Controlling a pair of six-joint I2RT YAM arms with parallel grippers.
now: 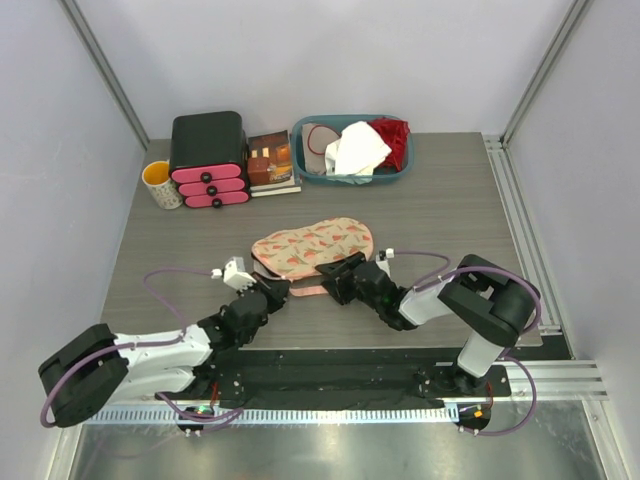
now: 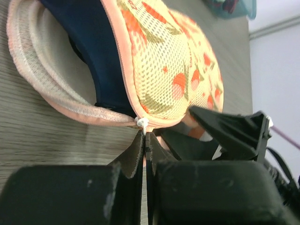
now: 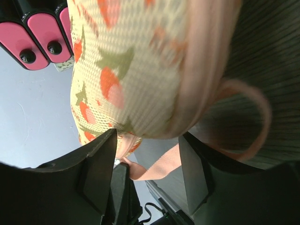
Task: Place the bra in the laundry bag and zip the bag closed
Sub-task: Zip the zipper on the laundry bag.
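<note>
The laundry bag [image 1: 312, 247] lies mid-table, a cream floral mesh pouch with pink trim. In the left wrist view its left end gapes, and the dark navy bra [image 2: 101, 56] shows inside the laundry bag [image 2: 173, 61]. My left gripper [image 1: 278, 290] is at the bag's near left edge, shut on the small white zipper pull [image 2: 142, 123]. My right gripper [image 1: 338, 278] sits at the near edge just to the right. Its jaws stand apart around the bag's rim [image 3: 140, 70], with a pink strap loop [image 3: 159, 166] lying between them.
Along the back edge stand a teal basket [image 1: 352, 150] holding a white cloth and a red garment, a black drawer unit with pink fronts [image 1: 208, 160], a small box [image 1: 272, 162] and a yellow-rimmed mug [image 1: 160, 184]. Metal rails run along the right and near edges.
</note>
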